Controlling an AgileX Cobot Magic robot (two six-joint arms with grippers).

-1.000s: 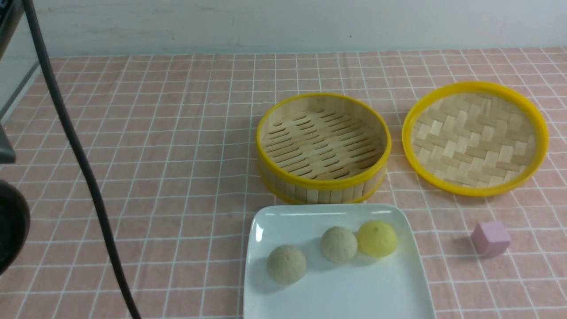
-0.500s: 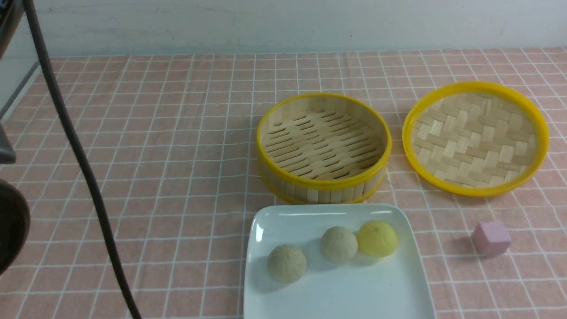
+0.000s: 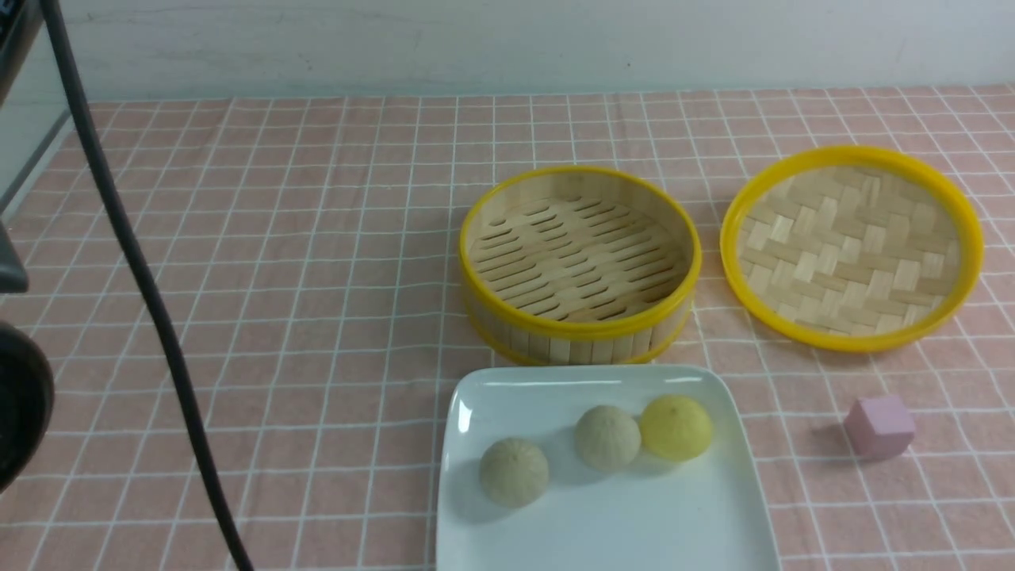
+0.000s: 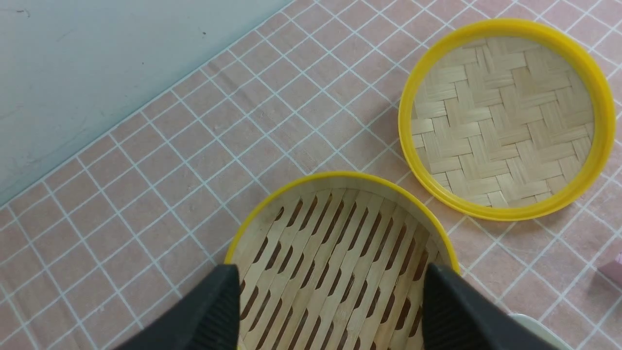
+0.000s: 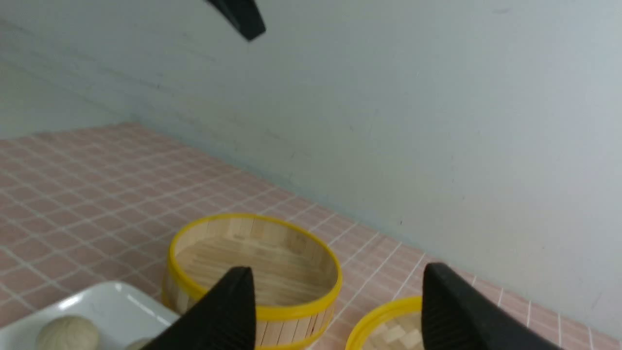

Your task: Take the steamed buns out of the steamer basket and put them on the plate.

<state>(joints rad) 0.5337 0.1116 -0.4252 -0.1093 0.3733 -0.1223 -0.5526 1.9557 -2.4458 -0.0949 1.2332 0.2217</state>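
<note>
Front view: All three steamed buns (image 3: 514, 473) sit on the plate (image 3: 634, 523), on the robot's side of the empty steamer basket (image 3: 579, 317); the yellow one and its pale neighbor are close together, the third apart to their left. With the transfer apparently not yet begun, any coming move looks like an approach to the buns.

Left wrist view: The left gripper (image 4: 330, 301) gapes wide, nothing between its fingers, the basket beyond.

Right wrist view: The right gripper (image 5: 338, 304) is open and unladen too, buns off to its left. Which is nearer, I can't tell.
</note>
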